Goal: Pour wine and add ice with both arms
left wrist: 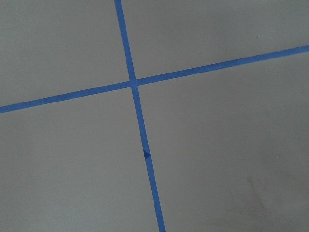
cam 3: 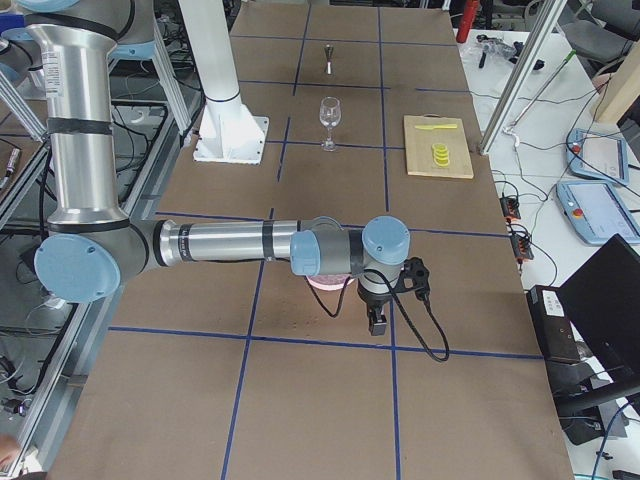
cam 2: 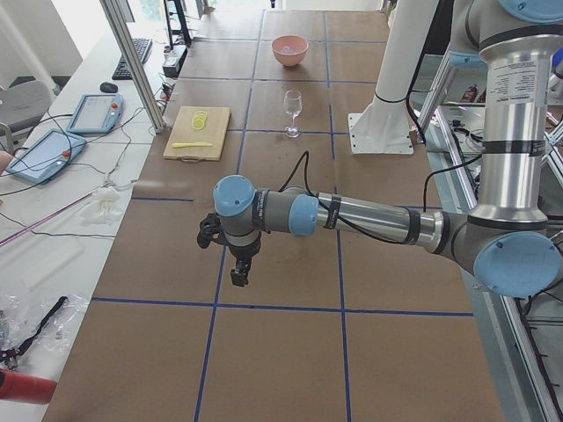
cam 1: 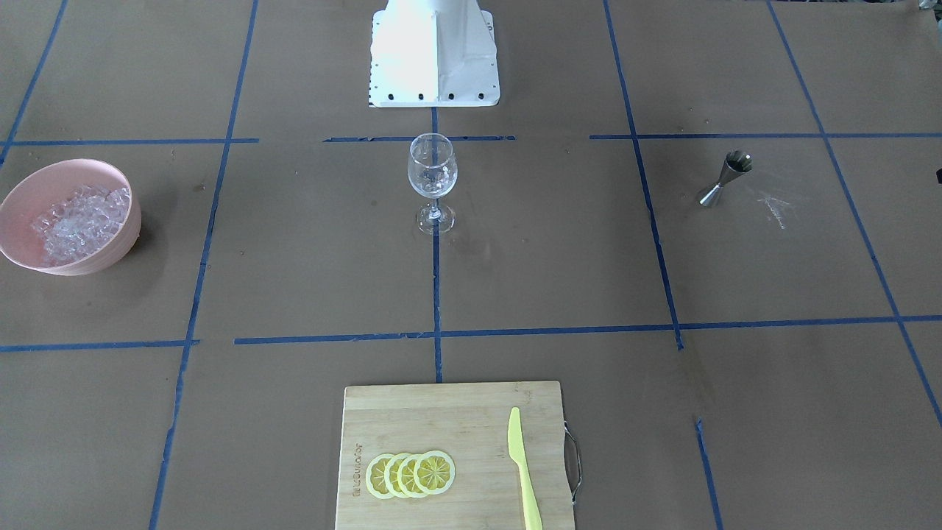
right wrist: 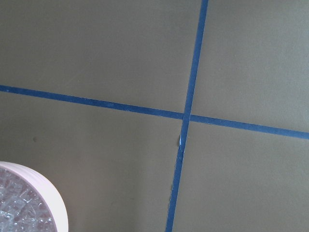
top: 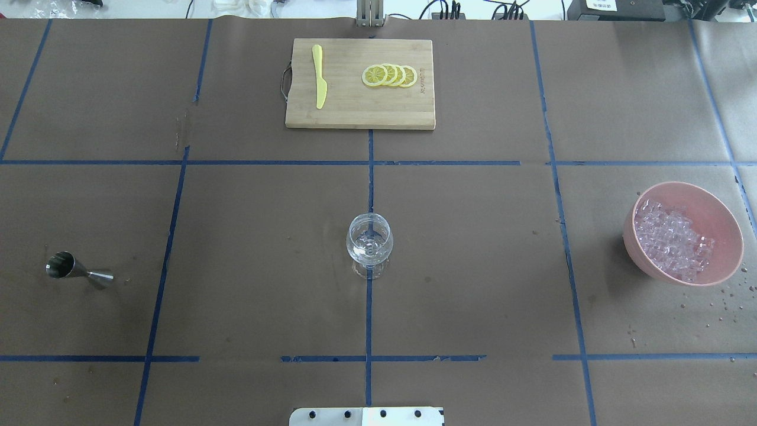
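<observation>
Cutting board at 6 o'clock, wine glass central, ice at 9: pouring seemingly unstarted; left gripper, due for jigger, and right gripper, state unclear.

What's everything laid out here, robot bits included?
Wine glass: one, clear, table centre.
Bowl: one, pink, robot's right side.
Ice: many chunks, clear, in bowl.
Jigger: one, steel, robot's left side.
Cutting board: one, wooden, far edge.
Lemon slices: four, yellow, overlapping on board.
Knife: one, yellow, on board.
Base block: one, white, robot's edge.
Left arm: one, grey, above table.
Right arm: one, grey, beside bowl.
Left gripper, right gripper: black, state unclear.
</observation>
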{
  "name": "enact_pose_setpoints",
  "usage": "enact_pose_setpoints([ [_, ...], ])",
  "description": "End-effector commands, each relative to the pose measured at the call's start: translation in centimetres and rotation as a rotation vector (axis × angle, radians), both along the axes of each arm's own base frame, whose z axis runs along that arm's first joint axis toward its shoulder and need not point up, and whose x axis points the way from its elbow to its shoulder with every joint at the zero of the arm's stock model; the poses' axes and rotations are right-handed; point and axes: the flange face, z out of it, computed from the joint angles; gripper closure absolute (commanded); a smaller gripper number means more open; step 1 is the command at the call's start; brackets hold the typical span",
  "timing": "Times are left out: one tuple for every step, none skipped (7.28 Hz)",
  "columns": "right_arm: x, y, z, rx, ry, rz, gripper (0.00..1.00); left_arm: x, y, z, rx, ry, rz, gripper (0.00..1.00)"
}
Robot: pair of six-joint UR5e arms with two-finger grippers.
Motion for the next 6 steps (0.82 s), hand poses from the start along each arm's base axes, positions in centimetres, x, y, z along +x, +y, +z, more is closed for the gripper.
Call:
enact_pose_setpoints([
  [0.0,0.0,-0.5,0.013,-0.003,-0.001,0.0,-0.2,0.1,-0.5,0.09,0.008,0.024,0.0],
  [-0.1,0.0,-0.4,0.012,0.003,-0.001,0.0,-0.1,0.0,0.0,0.09,0.0,0.027,0.0],
  [0.0,0.2,0.0,0.013,0.005,-0.002,0.0,-0.2,0.0,0.2,0.089,-0.006,0.027,0.0],
  [0.0,0.1,0.0,0.003,0.006,0.007,0.0,-0.1,0.0,0.8,0.082,-0.005,0.03,0.0],
  [0.0,0.2,0.9,-0.009,0.01,0.002,0.0,-0.1,-0.1,0.3,0.086,-0.001,0.024,0.0],
  [0.0,0.2,1.4,-0.023,0.012,0.005,0.0,0.0,-0.1,0.1,0.075,0.003,0.011,0.0],
])
